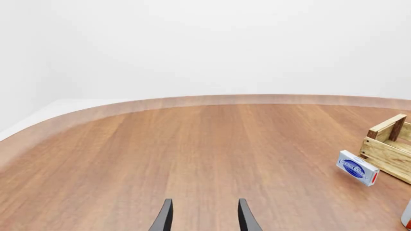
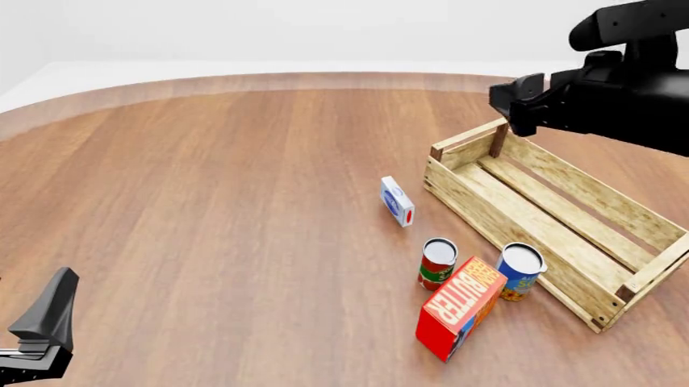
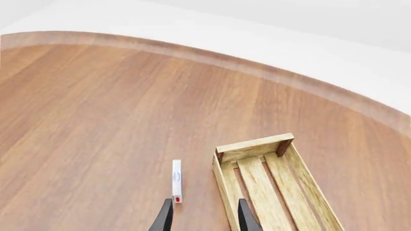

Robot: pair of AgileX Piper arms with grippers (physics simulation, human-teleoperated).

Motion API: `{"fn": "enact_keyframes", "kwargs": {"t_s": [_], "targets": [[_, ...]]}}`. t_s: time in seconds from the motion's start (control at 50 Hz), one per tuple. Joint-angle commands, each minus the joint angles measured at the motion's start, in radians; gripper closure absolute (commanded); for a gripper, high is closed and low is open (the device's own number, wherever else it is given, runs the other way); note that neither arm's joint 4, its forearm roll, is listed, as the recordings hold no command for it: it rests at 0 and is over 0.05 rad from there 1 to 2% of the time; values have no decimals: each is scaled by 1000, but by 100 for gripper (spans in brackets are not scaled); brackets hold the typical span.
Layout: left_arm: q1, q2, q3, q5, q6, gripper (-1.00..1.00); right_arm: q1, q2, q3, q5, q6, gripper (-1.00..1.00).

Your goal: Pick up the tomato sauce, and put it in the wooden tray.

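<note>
While the left gripper (image 1: 204,216) is held spread and empty low by the table's (image 2: 215,201) near-left edge, a small white and blue box (image 2: 396,201) is seen mid-table. The tomato sauce (image 2: 437,263) is flanked by the BUTTER box (image 2: 461,307) and blue can (image 2: 521,270), just beside the wooden tray (image 2: 517,230). The right gripper (image 3: 204,216), parted and empty, is raised over the tray's far end.

Matte black arms, bulky rounded housings, each tool (image 3: 204,216) with slim tapered black fingers (image 1: 164,217).
</note>
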Motion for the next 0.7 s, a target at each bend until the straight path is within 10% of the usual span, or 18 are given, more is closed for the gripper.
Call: {"fn": "enact_keyframes", "kwargs": {"t_s": [0.02,0.7], "targets": [[0,0,0,0,0,-100,16,194,-139,180,-20,-100],[0,0,0,0,0,-100,158,432,-71,291,-3,-100]]}}
